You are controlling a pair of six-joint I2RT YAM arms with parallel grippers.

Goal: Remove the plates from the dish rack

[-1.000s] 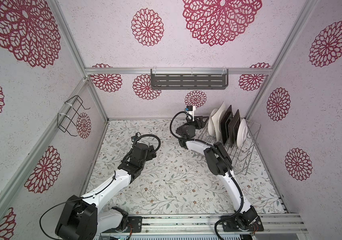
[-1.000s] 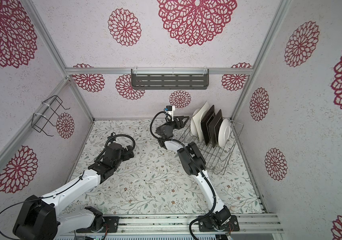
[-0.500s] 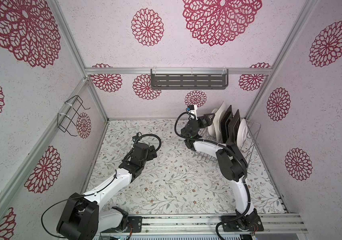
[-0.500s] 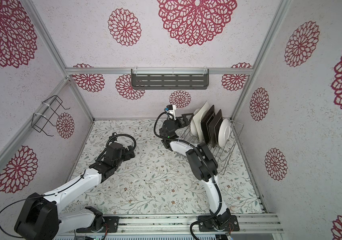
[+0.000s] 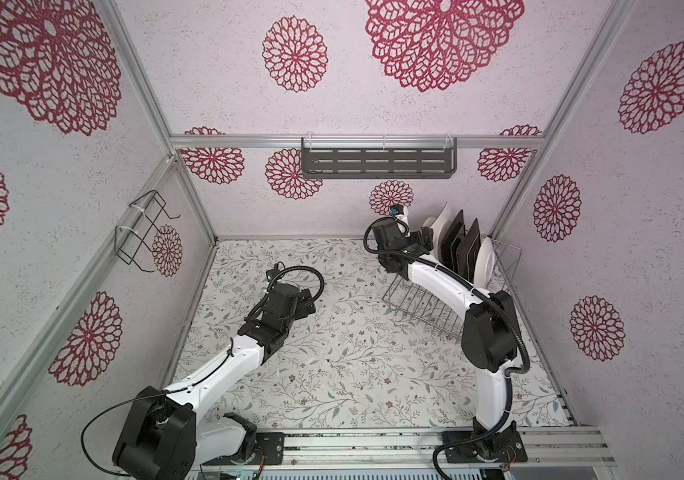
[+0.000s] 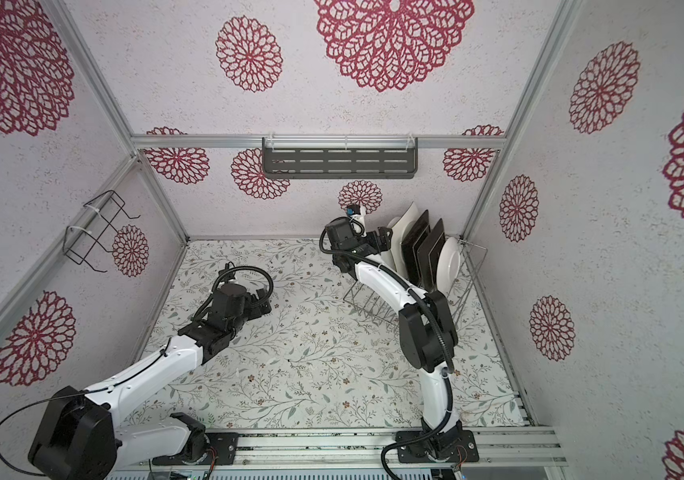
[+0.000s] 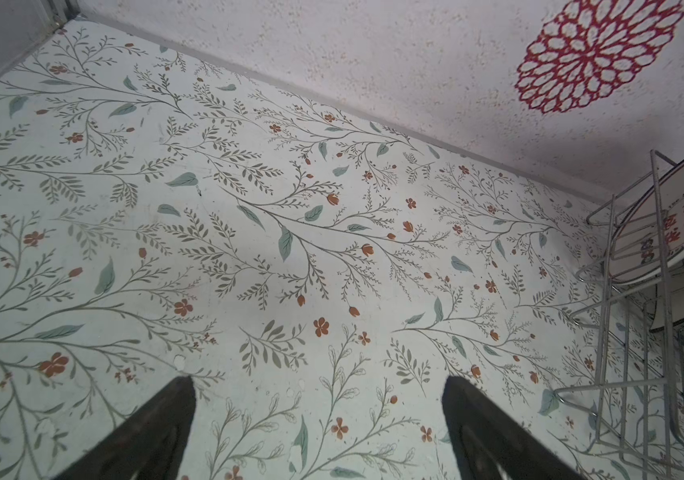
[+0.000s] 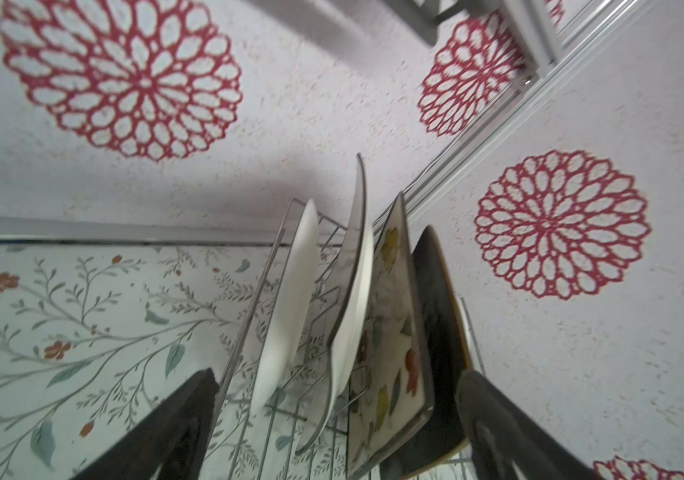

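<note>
The dish rack (image 5: 427, 309) (image 6: 373, 305), silver wire, stands at the back right of the floral mat. Several plates stand upright in it: a round white plate (image 5: 485, 262) (image 6: 449, 262) nearest the front, two dark-backed square ones (image 5: 470, 249), and white ones behind. My right gripper (image 5: 424, 240) (image 6: 382, 241) is open at the plates' left edges and holds nothing. In the right wrist view the right gripper (image 8: 338, 376) faces a white round plate (image 8: 290, 299), a white square plate (image 8: 354, 299) and a flowered plate (image 8: 392, 332). My left gripper (image 5: 308, 300) (image 7: 318, 380) hangs open above the mat.
A dark grey slotted shelf (image 5: 377, 162) hangs on the back wall and a black wire holder (image 5: 140, 232) on the left wall. In the left wrist view the rack's wire side (image 7: 660, 291) stands in front of a plate with red characters (image 7: 673, 216). Aluminium rail (image 5: 373, 444) along the front.
My right gripper has turned and shifted a little beside the plates in the rack, and its jaws have opened wider. The left arm has not moved.
</note>
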